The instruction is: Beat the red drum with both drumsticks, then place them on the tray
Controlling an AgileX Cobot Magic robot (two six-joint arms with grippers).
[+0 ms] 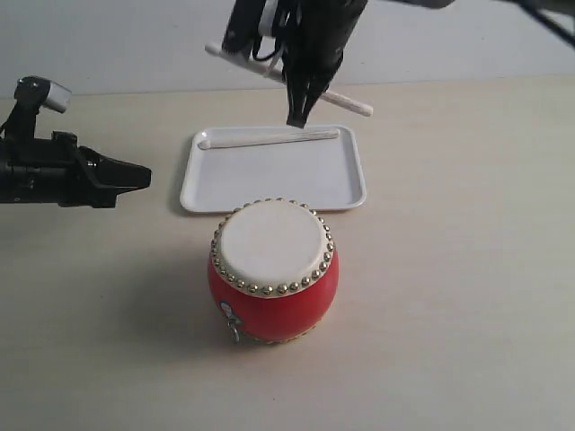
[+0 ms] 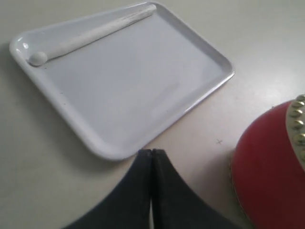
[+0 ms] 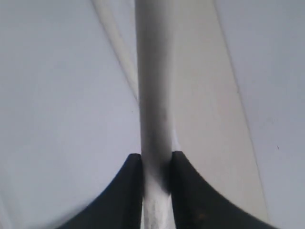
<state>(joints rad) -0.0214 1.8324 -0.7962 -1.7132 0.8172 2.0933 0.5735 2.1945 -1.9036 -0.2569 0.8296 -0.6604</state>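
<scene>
The red drum [image 1: 274, 269] stands upright on the table in front of the white tray [image 1: 269, 180]. One pale drumstick [image 1: 269, 138] lies inside the tray along its far rim. My right gripper [image 1: 296, 118] hangs above the tray's far edge, shut on the other drumstick [image 1: 352, 104], which is held roughly level across the jaws. The right wrist view shows that stick [image 3: 153, 95] clamped between the fingers of the right gripper [image 3: 156, 160]. My left gripper [image 1: 144, 175] is low at the left, shut and holding nothing. In the left wrist view, the left gripper [image 2: 151, 151] points at the tray [image 2: 128, 95], the laid stick [image 2: 90, 34] and the drum [image 2: 267, 167].
The beige table [image 1: 467, 269] stretches wide around the drum and tray. A pale wall [image 1: 135, 36] closes the back edge. The left arm's black body [image 1: 45, 171] lies low over the table's left side.
</scene>
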